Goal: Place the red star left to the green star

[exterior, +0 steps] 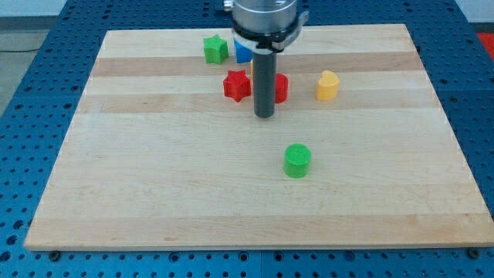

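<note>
Resting just right of the red star, my tip holds nothing, seemingly untouching.

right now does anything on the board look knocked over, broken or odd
Nothing stands out. The red star, green star, yellow block and green cylinder all sit flat and intact. My tip partly hides a blue block and a second red block.

Your wooden board carries green star, blue block, red star, second red block, yellow block, green cylinder.
</note>
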Controlling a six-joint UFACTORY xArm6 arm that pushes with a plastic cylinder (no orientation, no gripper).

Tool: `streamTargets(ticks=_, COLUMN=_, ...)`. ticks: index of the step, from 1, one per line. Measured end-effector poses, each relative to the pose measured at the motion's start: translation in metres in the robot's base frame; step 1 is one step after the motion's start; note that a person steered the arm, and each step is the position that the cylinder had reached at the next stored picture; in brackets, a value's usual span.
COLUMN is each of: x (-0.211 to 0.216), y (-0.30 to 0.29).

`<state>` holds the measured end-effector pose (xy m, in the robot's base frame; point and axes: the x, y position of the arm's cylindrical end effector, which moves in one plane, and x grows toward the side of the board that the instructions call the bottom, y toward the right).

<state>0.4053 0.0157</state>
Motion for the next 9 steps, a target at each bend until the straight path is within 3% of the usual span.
streamTargets(ticks=2, x=-0.043, y=-0.023)
streamTargets(ticks=4, x=-0.046, y=-0.126)
streamTargets(ticks=5, x=-0.05, y=-0.139)
streamTargets(ticks=8, x=-0.06, y=-0.088)
streamTargets(ticks=9, x=-0.073, y=-0.114)
